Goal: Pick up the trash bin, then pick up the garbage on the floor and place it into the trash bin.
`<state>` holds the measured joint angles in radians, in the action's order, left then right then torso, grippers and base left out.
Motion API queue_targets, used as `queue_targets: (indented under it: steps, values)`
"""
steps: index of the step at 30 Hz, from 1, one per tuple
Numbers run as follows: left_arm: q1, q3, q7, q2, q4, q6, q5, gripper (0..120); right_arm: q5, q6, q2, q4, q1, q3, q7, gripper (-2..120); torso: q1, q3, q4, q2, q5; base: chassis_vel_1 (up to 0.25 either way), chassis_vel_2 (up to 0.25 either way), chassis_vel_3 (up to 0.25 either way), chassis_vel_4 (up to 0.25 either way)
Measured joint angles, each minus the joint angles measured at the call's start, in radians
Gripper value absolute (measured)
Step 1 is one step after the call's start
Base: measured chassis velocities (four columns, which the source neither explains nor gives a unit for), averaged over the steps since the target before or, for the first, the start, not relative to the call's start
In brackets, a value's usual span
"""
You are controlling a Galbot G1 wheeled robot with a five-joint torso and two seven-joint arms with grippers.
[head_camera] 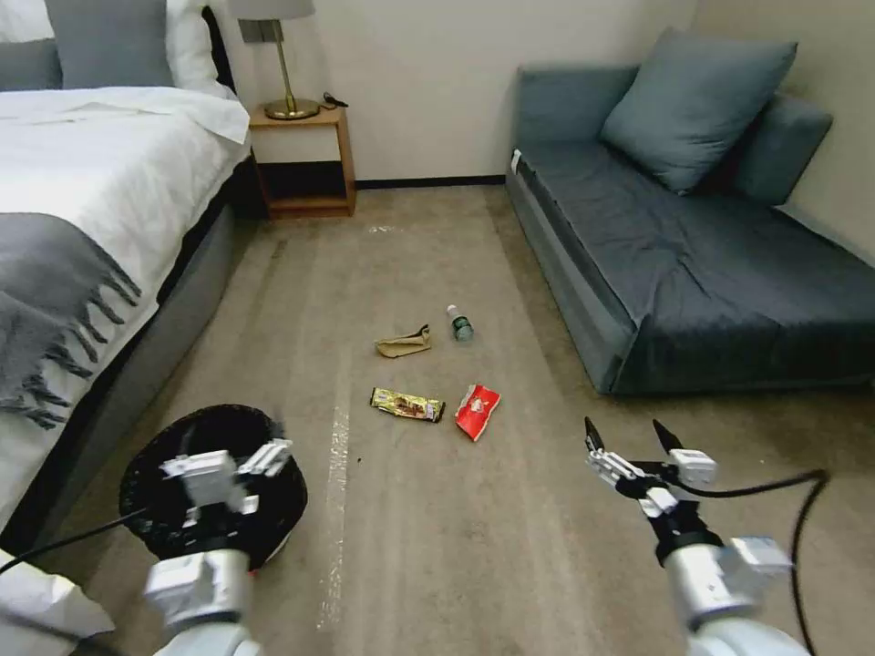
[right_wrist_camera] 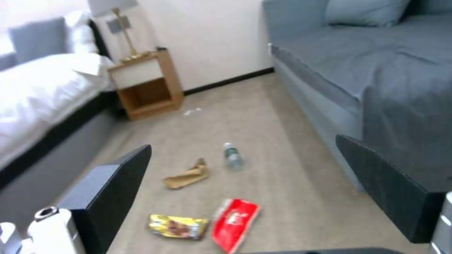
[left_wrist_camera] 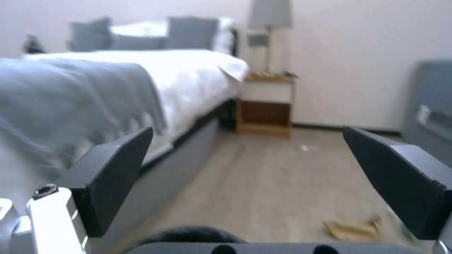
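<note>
Hovering my left tool (head_camera: 239, 466), fingers spread and empty, right over the trash bin (head_camera: 155, 497) by the bed (head_camera: 82, 200), while my right tool (head_camera: 633, 439) hangs open near the sofa (head_camera: 693, 273), garbage (head_camera: 428, 383) lying between sofa and bin.

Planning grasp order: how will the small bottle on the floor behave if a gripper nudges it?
The bottle lies on its side on the carpet, so a nudge probably rolls it. It looks clear and small, likely light. Its smooth round body may slip between fingers unless they close across its width.
</note>
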<state>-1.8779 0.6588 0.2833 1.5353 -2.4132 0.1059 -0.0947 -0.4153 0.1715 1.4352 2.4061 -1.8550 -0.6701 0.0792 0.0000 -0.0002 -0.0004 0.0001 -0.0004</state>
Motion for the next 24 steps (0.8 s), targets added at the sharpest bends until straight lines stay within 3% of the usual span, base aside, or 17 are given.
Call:
queue_targets:
  steps: [2,10,13,14,15,17,24]
  values:
    - [-0.051,0.018,0.045,0.005,-0.064,0.018,-0.015,100,-0.023,0.016,-0.033,-0.003,0.0,-0.012,0.021,100,0.0,0.0,0.0007,0.0,0.0013,0.0,0.0,0.0,0.0]
    - [-0.064,0.022,0.059,0.007,-0.083,0.022,-0.021,97,-0.026,0.001,-0.05,-0.046,0.017,-0.018,0.024,100,0.0,0.0,0.0003,0.0,0.0003,0.0,0.0,0.0,0.0]
    - [-0.047,0.039,0.074,-0.015,-0.07,0.0,-0.041,97,-0.025,-0.007,-0.053,-0.063,0.022,-0.019,0.017,100,0.0,0.0,0.0007,0.0,0.0005,0.0,0.0,0.0,0.0]
    - [-0.007,0.073,0.098,-0.058,-0.02,-0.057,-0.081,97,-0.024,-0.011,-0.054,-0.072,0.026,-0.018,0.013,100,0.0,0.0,0.0004,0.0,0.0012,0.0,0.0,0.0,0.0]
    - [0.014,0.087,0.11,-0.081,0.004,-0.084,-0.101,97,-0.023,-0.013,-0.054,-0.075,0.028,-0.017,0.011,100,0.0,0.0,0.0,0.0,-0.0005,0.0,0.0,0.0,0.0]
    - [0.033,0.099,0.12,-0.101,0.023,-0.107,-0.117,97,-0.021,-0.016,-0.053,-0.08,0.031,-0.015,0.009,100,0.0,0.0,0.0,0.0,-0.0009,0.0,0.0,0.0,0.0]
    - [0.046,0.105,0.124,-0.114,0.034,-0.12,-0.125,97,-0.015,-0.025,-0.055,-0.102,0.039,-0.009,0.006,100,0.0,0.0,0.0003,0.0,0.0009,0.0,0.0,0.0,0.0]
